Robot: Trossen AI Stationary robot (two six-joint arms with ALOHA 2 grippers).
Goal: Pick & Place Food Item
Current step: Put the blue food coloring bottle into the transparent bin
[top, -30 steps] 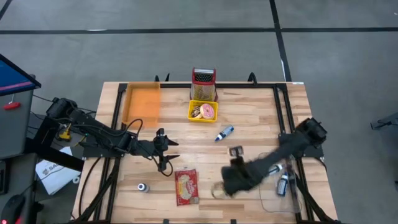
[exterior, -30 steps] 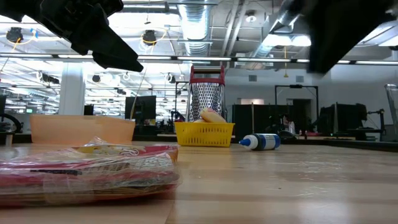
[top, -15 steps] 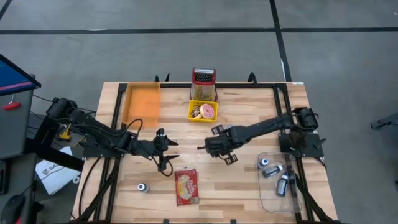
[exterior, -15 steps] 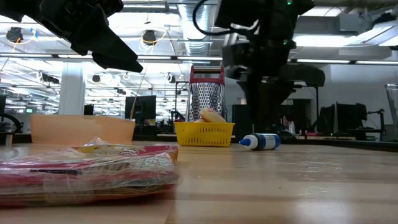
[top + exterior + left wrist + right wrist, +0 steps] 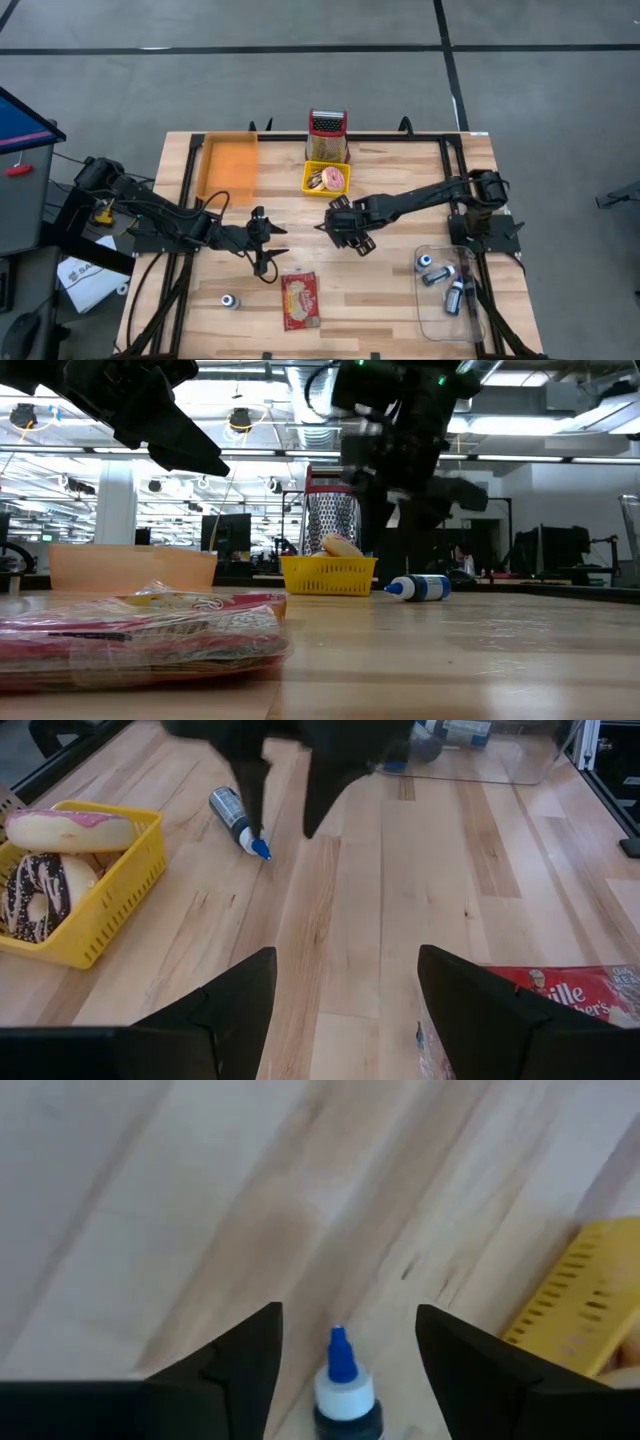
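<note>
Right gripper (image 5: 345, 1342) open, directly above blue-capped bottle (image 5: 344, 1380) beside yellow basket (image 5: 580, 1300).

A yellow basket (image 5: 326, 190) sits at the far middle of the table, just in front of an upright metal grater (image 5: 327, 135). It holds doughnuts: a pink-frosted one (image 5: 68, 828) lying on top and chocolate ones with white stripes (image 5: 30, 890) beneath. A red packet of food (image 5: 299, 299) in clear wrap lies flat near the table's near edge, a little left of centre.
</note>
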